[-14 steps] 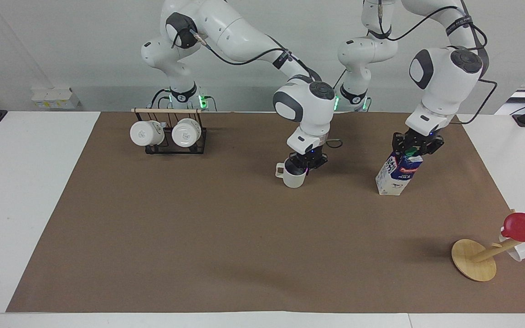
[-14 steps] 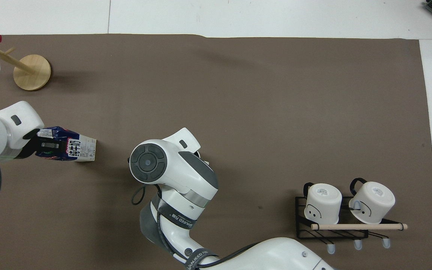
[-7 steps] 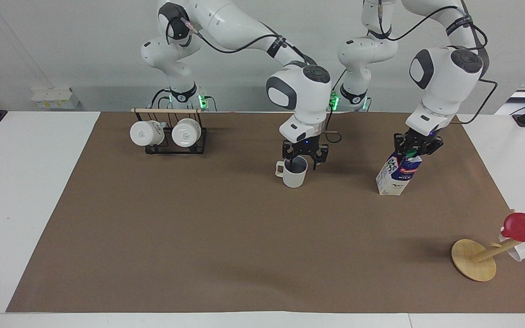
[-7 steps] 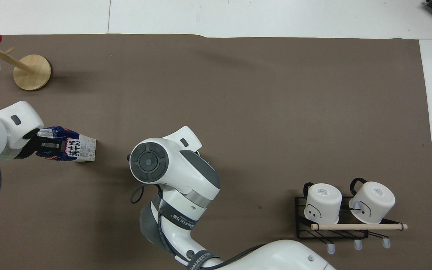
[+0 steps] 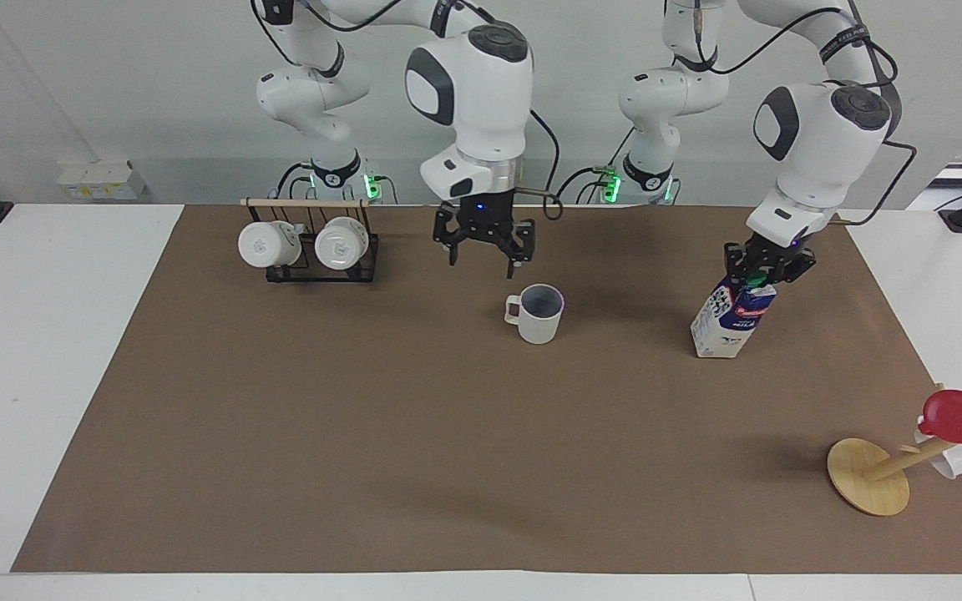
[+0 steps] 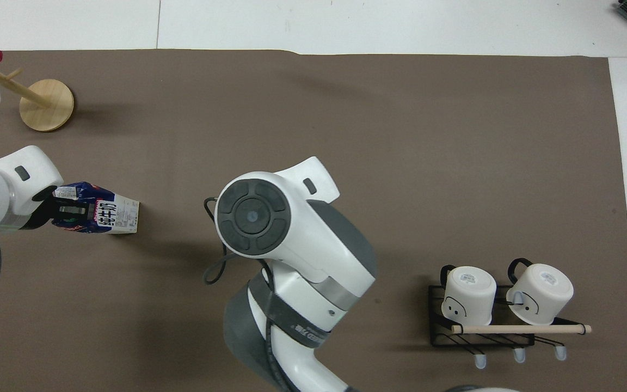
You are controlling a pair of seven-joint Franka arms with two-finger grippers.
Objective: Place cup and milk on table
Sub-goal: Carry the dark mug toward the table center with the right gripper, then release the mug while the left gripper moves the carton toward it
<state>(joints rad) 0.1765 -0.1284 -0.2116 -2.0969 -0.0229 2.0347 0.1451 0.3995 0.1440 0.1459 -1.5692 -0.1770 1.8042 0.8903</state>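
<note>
My right pincer (image 5: 485, 250) is hanging spread and empty above the counter (image 5: 364, 434), with the cup (image 5: 538, 314) standing upright on the brown paper below it, clear of my fingers and offset toward the left arm's end. The cup's handle is pointing toward the right arm's end, and its mouth is facing up. In the overhead view my right arm is covering the cup entirely. My left pincer (image 5: 763, 272) is pinching the top of the milk (image 5: 732, 320) at its gable, around the green cap. The carton is standing about upright, and I am reading its base as about flat to the paper. Cup and milk are sitting well apart. Judgement: the cup is placed; the milk is the remaining item. The next move is carrying the carton toward the cup and keeping it upright under my left pincer before I release, otherwise it may topple.
</note>
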